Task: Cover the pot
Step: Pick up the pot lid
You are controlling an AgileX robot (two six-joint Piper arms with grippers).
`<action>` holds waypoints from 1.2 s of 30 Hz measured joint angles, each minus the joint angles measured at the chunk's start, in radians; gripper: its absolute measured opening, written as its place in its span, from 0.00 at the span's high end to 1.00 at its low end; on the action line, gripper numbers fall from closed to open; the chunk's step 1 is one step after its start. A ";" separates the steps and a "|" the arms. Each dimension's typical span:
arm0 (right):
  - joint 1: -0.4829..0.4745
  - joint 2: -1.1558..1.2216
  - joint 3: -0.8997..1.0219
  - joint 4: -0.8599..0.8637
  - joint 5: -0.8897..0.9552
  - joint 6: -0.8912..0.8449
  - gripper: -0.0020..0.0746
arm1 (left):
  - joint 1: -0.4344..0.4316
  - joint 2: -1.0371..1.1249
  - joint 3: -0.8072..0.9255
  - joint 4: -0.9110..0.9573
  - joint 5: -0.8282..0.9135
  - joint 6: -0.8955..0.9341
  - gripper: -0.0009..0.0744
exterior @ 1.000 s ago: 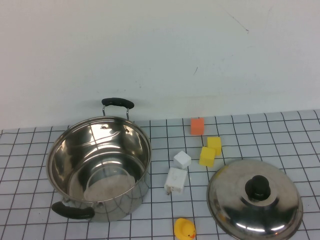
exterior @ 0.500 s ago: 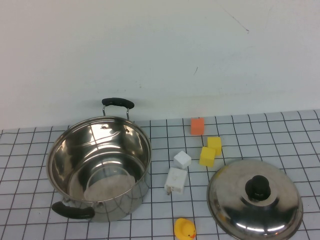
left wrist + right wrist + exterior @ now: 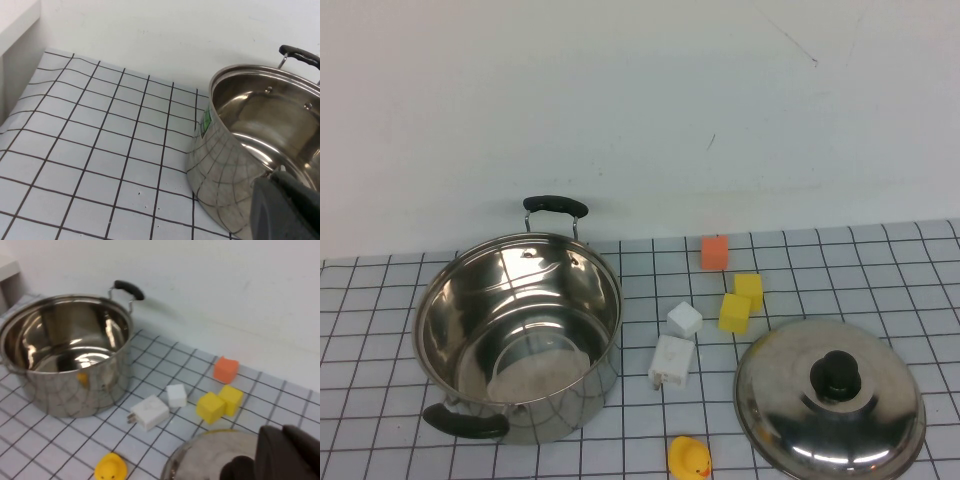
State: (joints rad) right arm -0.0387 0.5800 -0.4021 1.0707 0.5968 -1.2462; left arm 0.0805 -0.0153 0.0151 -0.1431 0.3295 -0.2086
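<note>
From above, the pot (image 3: 518, 335) stands open on the left of the gridded table (image 3: 380, 300). The lid (image 3: 830, 389) lies flat on the right, with small blocks, a white plug (image 3: 672, 361) and a yellow duck (image 3: 688, 458) between them; no arm shows here.

In the left wrist view, the left gripper (image 3: 287, 207) sits just beside the pot (image 3: 260, 145).

In the right wrist view, the right gripper (image 3: 290, 452) is high up and short of the lid (image 3: 210, 460), well apart from the pot (image 3: 67, 352).
</note>
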 joint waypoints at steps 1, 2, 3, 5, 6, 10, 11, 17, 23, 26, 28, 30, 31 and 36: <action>0.000 0.018 -0.001 0.024 0.009 -0.040 0.98 | 0.000 0.000 0.000 0.000 0.000 0.000 0.99; 0.000 0.035 -0.001 0.050 0.021 -0.078 0.98 | 0.000 0.000 0.000 0.000 0.000 0.000 0.99; 0.000 0.048 -0.002 0.074 0.027 -0.109 0.98 | 0.000 0.000 0.000 0.000 0.000 0.000 0.99; 0.000 0.075 -0.002 0.128 0.031 -0.177 0.98 | 0.000 0.000 0.000 0.000 0.000 0.000 0.99; 0.000 0.086 -0.002 0.142 0.021 -0.199 0.98 | 0.000 0.000 0.000 0.000 0.000 0.000 0.99; 0.000 0.097 -0.003 0.155 -0.093 -0.210 0.98 | 0.000 0.000 0.000 0.000 0.000 0.000 0.99; 0.000 0.097 -0.007 0.157 -0.137 -0.181 0.98 | 0.000 0.000 0.000 0.000 0.000 0.000 0.99; 0.105 0.114 -0.016 -0.006 -0.480 0.225 0.94 | 0.000 0.000 0.000 0.000 0.000 0.000 0.99; 0.265 0.226 0.013 -0.817 -0.875 1.169 0.79 | 0.000 0.000 0.000 0.000 0.000 0.000 0.99; 0.275 0.335 0.070 -1.076 -1.167 1.440 0.64 | 0.000 0.000 0.000 0.000 0.000 0.000 0.99; 0.278 0.449 0.106 -1.160 -1.334 1.538 0.52 | 0.000 0.000 0.000 0.000 0.000 0.000 0.99; 0.278 0.548 0.122 -1.187 -1.437 1.566 0.41 | 0.000 0.000 0.000 0.000 0.000 0.000 0.99; 0.278 0.601 0.126 -1.196 -1.476 1.573 0.37 | 0.000 0.000 0.000 0.000 0.000 0.000 0.99; 0.278 0.837 0.146 -1.207 -1.670 1.498 0.32 | 0.000 0.000 0.000 0.000 0.000 0.000 0.99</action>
State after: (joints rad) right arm 0.2389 1.4169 -0.2561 -0.1367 -1.0736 0.2521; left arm 0.0805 -0.0153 0.0151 -0.1431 0.3295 -0.2086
